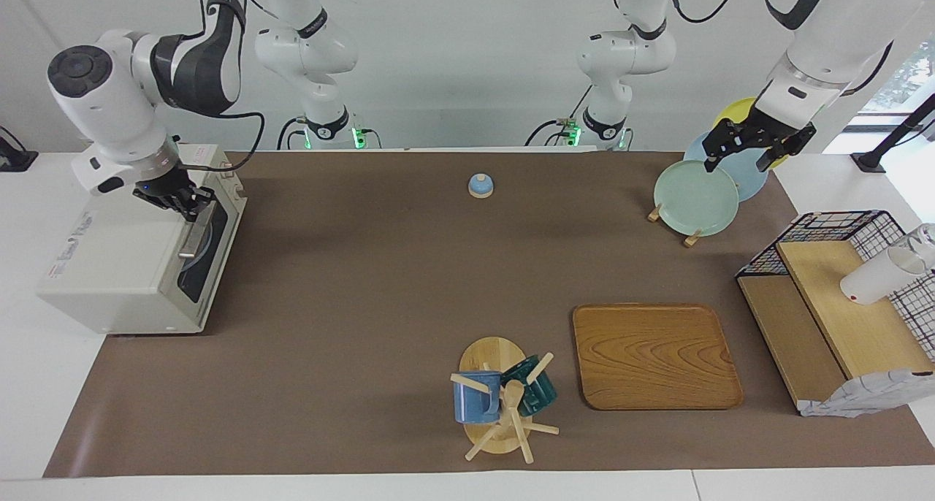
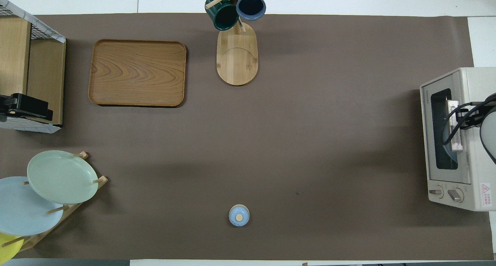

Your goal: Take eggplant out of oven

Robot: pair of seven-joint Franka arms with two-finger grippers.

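The off-white oven [image 1: 124, 267] stands at the right arm's end of the table, its dark glass door shut. It also shows in the overhead view [image 2: 476, 83]. My right gripper [image 1: 181, 199] is at the upper end of the oven's metal bar handle [image 1: 193, 236], touching or just over it; in the overhead view the right gripper [image 2: 459, 118] covers part of the handle [image 2: 456, 140]. The eggplant is hidden. My left gripper [image 1: 739, 158] hangs open and empty near the plate rack, and it waits there.
A pale green plate [image 1: 694, 198] stands with others in a rack at the left arm's end. A wooden tray [image 1: 654, 355], a mug tree [image 1: 500, 402] with two mugs, a small blue lid [image 1: 481, 185] and a wire-and-wood shelf [image 1: 840, 296] are also on the mat.
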